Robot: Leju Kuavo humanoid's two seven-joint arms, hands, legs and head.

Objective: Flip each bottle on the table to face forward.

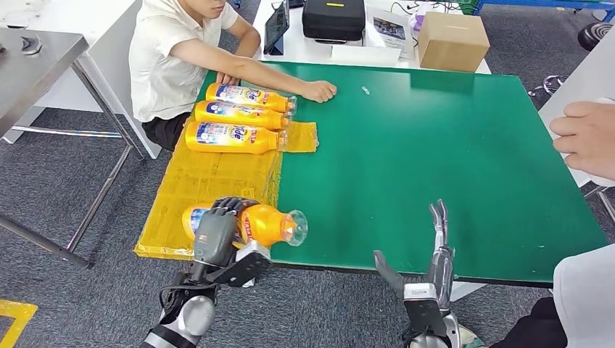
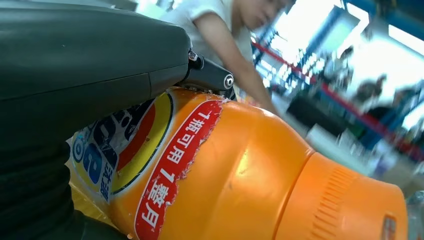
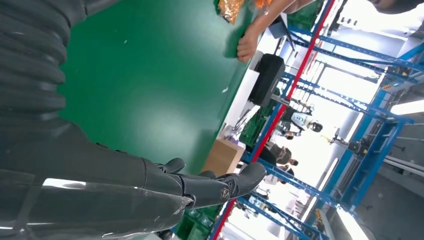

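An orange bottle (image 1: pixel 268 223) with a clear cap is held on its side above the yellow mat (image 1: pixel 196 181) near the table's front edge. My left hand (image 1: pixel 217 230) grips it around the labelled body, fingers curled over the top. In the left wrist view the bottle (image 2: pixel 240 175) looms close, its red and blue label turned toward the camera, under my fingers (image 2: pixel 90 55). Three more orange bottles (image 1: pixel 236 116) lie in a row at the mat's far end, labels up. My right hand (image 1: pixel 435 250) stands open at the front edge, fingers straight, holding nothing; its fingers (image 3: pixel 200 187) hover over the green table (image 3: pixel 150 85).
A person sits at the far left corner with a forearm (image 1: pixel 290 83) resting on the green table (image 1: pixel 435 145) beside the bottle row. Another person's hand (image 1: pixel 584 138) reaches in at the right edge. A cardboard box (image 1: pixel 453 40) and a black case (image 1: pixel 333 18) stand behind.
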